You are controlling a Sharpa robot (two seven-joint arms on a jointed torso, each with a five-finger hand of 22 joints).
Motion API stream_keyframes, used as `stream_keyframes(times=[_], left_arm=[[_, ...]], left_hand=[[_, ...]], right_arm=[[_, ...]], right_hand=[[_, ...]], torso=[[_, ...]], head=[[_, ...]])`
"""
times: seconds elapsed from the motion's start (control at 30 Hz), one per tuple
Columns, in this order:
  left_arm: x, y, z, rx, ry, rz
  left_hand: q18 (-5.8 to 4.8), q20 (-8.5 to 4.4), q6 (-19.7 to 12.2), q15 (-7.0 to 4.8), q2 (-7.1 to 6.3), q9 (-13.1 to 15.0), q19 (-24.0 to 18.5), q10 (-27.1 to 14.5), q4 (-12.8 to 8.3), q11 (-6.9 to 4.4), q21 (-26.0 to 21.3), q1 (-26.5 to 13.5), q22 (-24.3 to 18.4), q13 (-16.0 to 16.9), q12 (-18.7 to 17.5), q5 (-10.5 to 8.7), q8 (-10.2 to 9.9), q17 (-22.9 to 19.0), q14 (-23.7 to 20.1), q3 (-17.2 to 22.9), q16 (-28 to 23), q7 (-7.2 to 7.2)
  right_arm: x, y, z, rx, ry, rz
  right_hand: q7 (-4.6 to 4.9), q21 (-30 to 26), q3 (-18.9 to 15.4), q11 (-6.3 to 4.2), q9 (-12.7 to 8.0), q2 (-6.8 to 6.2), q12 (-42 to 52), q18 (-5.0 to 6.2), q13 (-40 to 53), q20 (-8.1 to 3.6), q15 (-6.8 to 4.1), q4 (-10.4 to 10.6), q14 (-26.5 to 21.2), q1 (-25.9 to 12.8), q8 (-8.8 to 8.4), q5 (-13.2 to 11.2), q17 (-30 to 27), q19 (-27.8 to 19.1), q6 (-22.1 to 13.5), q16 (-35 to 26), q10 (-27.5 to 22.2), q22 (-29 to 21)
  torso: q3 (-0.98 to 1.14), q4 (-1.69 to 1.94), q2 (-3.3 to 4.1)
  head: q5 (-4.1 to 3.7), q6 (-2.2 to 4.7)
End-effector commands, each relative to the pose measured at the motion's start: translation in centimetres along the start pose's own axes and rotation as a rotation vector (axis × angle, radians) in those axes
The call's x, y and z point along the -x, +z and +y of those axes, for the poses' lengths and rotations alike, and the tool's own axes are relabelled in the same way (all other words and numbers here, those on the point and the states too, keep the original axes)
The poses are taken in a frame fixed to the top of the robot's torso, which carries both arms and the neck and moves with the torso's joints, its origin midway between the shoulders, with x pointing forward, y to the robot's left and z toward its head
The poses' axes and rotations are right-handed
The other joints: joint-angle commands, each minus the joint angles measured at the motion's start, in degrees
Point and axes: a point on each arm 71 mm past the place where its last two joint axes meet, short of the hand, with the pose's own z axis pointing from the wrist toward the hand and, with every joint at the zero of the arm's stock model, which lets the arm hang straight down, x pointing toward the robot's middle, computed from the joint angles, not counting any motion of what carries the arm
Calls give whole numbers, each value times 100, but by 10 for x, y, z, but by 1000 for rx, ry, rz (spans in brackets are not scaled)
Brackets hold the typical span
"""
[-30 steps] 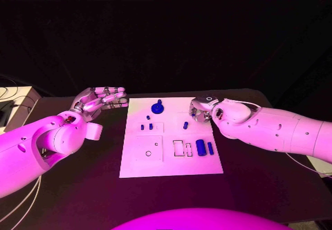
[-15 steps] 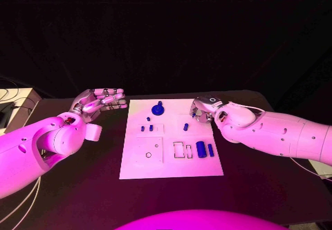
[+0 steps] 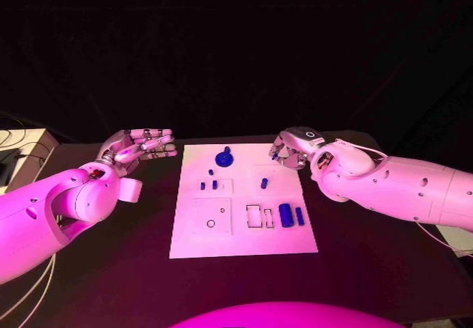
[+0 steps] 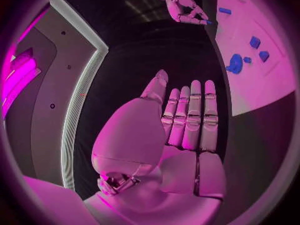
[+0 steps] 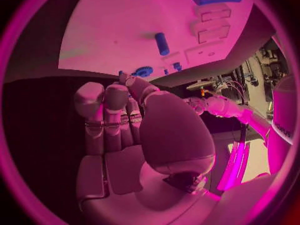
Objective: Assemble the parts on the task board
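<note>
The white task board (image 3: 247,232) lies in the middle of the black table. On it are a blue gear-like part (image 3: 225,158), several small blue pegs such as one (image 3: 264,182), and a thick blue cylinder (image 3: 286,214) beside a thin one (image 3: 299,216). My right hand (image 3: 292,147) hovers at the board's far right corner, fingers curled, pinching a small blue part (image 3: 275,156) at its fingertips; the left wrist view shows that hand (image 4: 181,5) with the blue tip (image 4: 207,21). My left hand (image 3: 138,145) floats left of the board's far corner, fingers apart and holding nothing.
Recessed slots (image 3: 260,214) and a square pocket with a small hole (image 3: 211,222) mark the board's near half. A pale box with cables (image 3: 24,147) sits at the table's far left edge. Bare black table (image 3: 374,260) surrounds the board.
My right hand has lifted up and back from the board's far right corner, keeping the small blue part. My left hand has stayed almost still.
</note>
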Motion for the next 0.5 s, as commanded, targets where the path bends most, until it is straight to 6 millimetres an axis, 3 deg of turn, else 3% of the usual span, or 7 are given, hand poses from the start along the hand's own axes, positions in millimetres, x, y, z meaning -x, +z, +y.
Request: stream_keyframes(times=[0.03,0.2,0.43,0.5], left_arm=[[-2,1,0,-5,-1,10],[-5,2,-1,-10,-3,13],[-12,3,-3,-32,-7,15],[-14,4,-3,-35,-7,14]], left_hand=[[-56,5,-8,33,-2,-4,12,-38,-15,4,31,-24,-5,-3,-23,-5,-23,6,-4,-28,3,-11],[-56,5,-8,33,-2,-4,12,-38,-15,4,31,-24,-5,-3,-23,-5,-23,6,-4,-28,3,-11],[-54,2,12,27,10,-3,18,-3,-21,-8,43,-12,-24,-2,-19,-3,-20,8,7,-19,6,-14],[-54,2,12,27,10,-3,18,-3,-21,-8,43,-12,-24,-2,-19,-3,-20,8,7,-19,6,-14]], right_arm=[[3,-3,11,15,90,-5],[0,-6,35,75,127,12],[-18,-10,85,207,91,50],[-24,-11,96,231,84,60]], right_hand=[[6,3,-4,-257,-7,45,12,72,22,-29,-26,-46,-11,14,-18,53,2,193,34,22,442,556],[6,5,-10,-256,-8,46,12,73,22,-28,-25,-52,-11,14,-18,62,1,190,34,22,440,555],[4,18,-18,-258,-9,50,12,76,22,-26,-25,-63,-8,4,-17,76,-3,185,39,24,445,554],[1,19,-22,-258,-10,47,12,77,22,-26,-26,-64,-8,-1,-18,94,-5,182,40,25,445,553]], torso=[[-5,-2,6],[-1,0,8],[-15,8,-2],[-17,17,2]], head=[[38,27],[126,31],[373,17],[412,8]])
